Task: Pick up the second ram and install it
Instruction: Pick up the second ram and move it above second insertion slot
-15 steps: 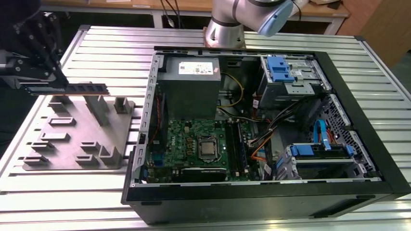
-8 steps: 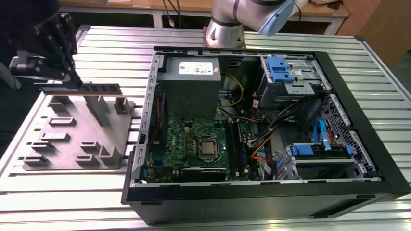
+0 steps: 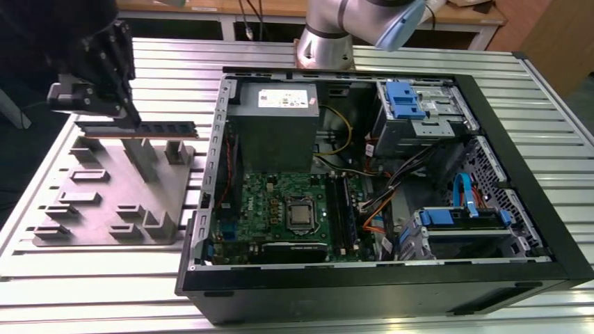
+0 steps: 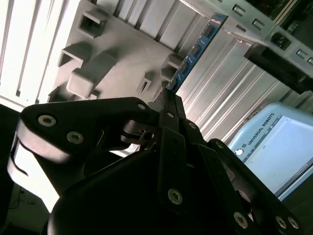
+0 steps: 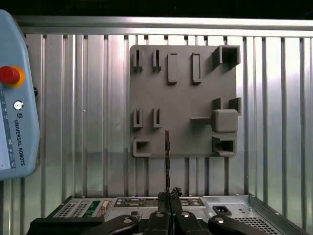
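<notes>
i have the gripper closed narrow near the middle of the second ram. in the exterior view the stick juts out level on both sides of the gripper, hanging in the air above the far edge of the grey holder plate, clear of its posts. it sits well apart from the open computer case, which lies on the ribbed metal surface beside the plate.

in the first wrist view the gripper has its fingers pressed together, and the second ram rises from between them as a thin dark line, edge-on, crossing the near rim of the holder plate. a pale blue control box with a red button lies off to one side.

in the second wrist view the gripper and its black linkage cover the held part, so i only see one outer stretch of the second ram, blue with dark chips. both ends of the stick show in the exterior view, but i cannot make out how deep the grip is.
</notes>
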